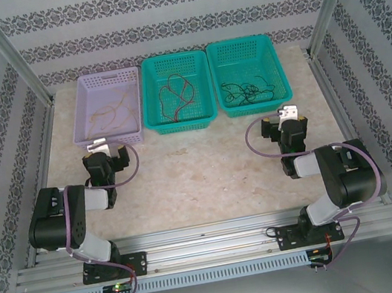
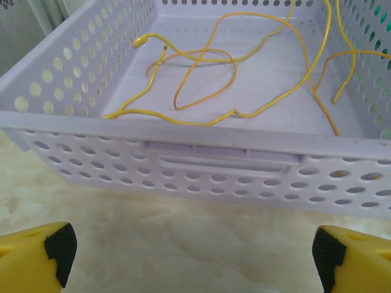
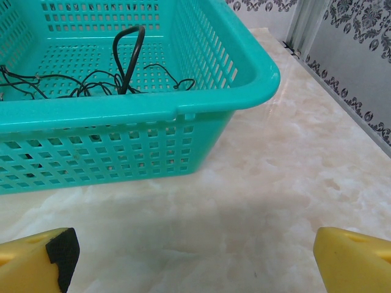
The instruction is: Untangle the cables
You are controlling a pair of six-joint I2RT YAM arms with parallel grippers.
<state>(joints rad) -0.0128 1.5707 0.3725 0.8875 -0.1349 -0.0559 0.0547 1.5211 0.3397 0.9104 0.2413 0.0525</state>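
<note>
The cables lie sorted by colour in three baskets at the back of the table. Yellow cables loop loosely in the lavender basket. Red cables rest in the middle teal basket. Black cables sit in the right teal basket. My left gripper hovers open just before the lavender basket's near wall, holding nothing. My right gripper is open too, before the right basket's near right corner.
Bare marble-patterned tabletop spreads between the two arms and the baskets. Aluminium posts and patterned walls close in the sides. Mauve hoses loop beside each forearm. A metal rail runs along the near edge.
</note>
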